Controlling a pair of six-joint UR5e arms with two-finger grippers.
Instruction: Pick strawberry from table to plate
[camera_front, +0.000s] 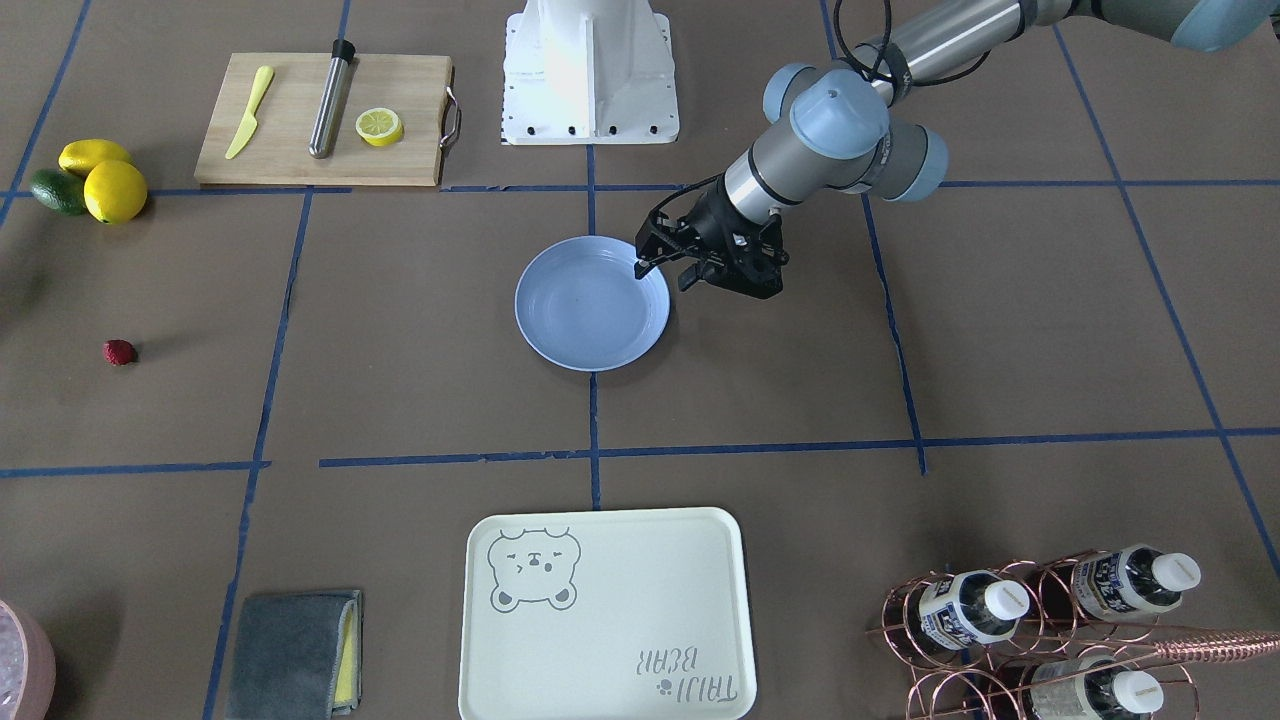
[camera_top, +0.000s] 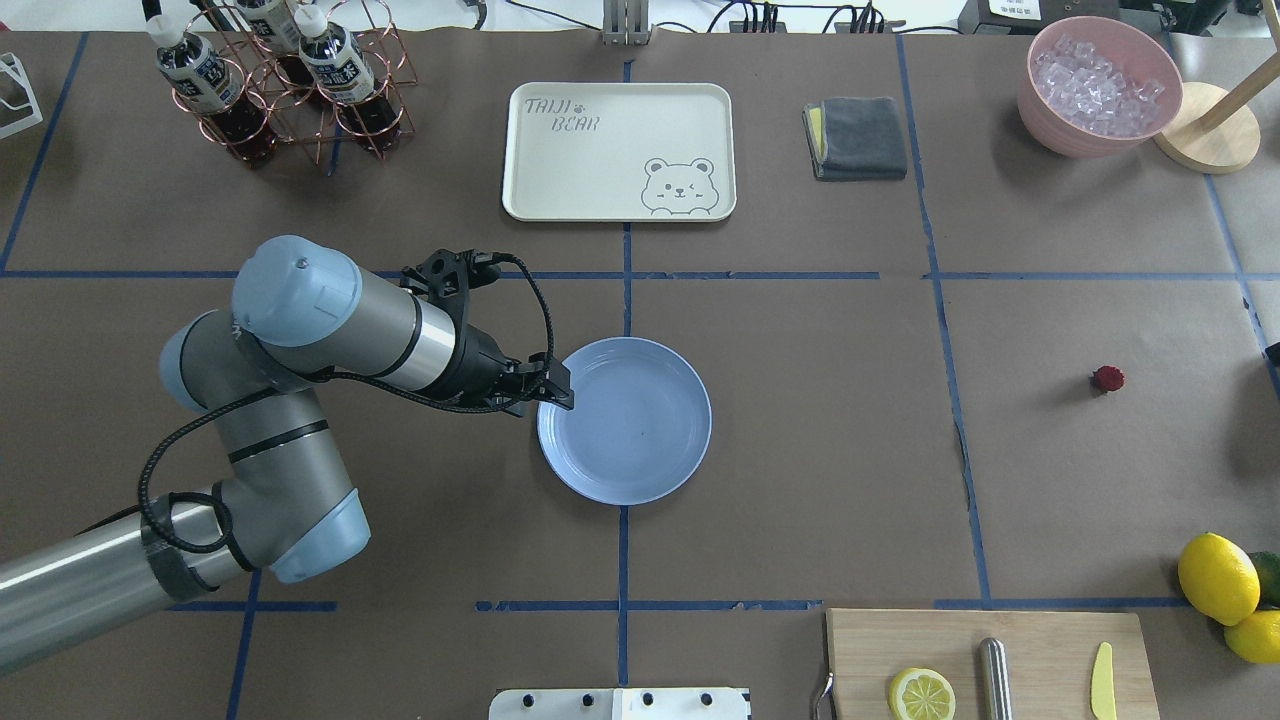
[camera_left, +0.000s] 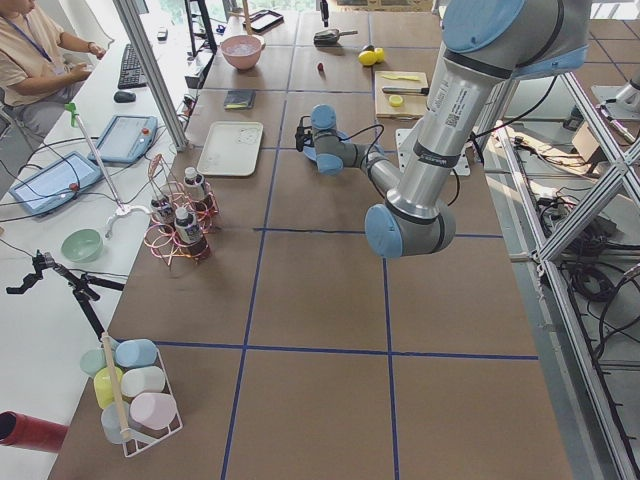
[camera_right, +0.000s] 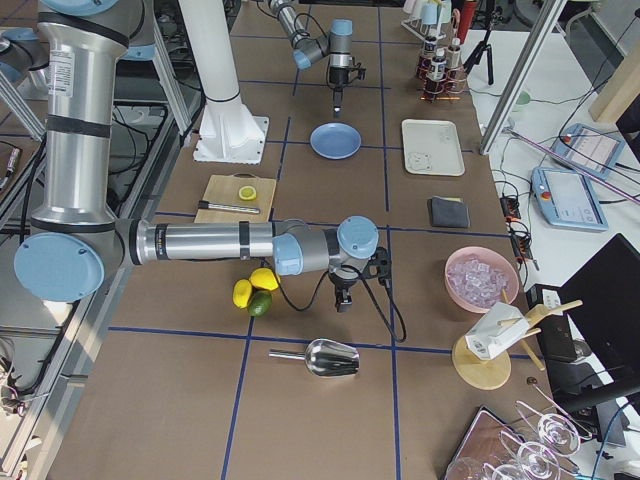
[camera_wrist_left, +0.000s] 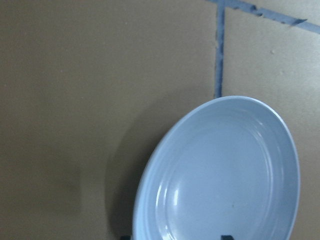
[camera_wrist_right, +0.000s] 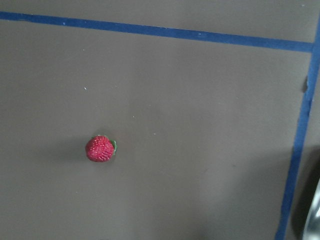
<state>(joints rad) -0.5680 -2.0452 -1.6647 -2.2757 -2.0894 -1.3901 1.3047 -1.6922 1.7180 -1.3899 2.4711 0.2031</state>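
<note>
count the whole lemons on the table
2. One lemon lies next to the avocado; the other lemon is right beside them. A cut lemon half on the cutting board isn't counted.

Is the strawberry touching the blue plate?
Apart. The overhead view shows the strawberry on the table well off to one side of the plate, with bare brown surface and a tape line between them.

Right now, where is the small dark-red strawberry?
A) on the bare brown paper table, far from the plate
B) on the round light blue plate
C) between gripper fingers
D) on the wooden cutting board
A: the small dark-red strawberry lies alone on the brown paper table; the round light blue plate holds nothing.
</note>
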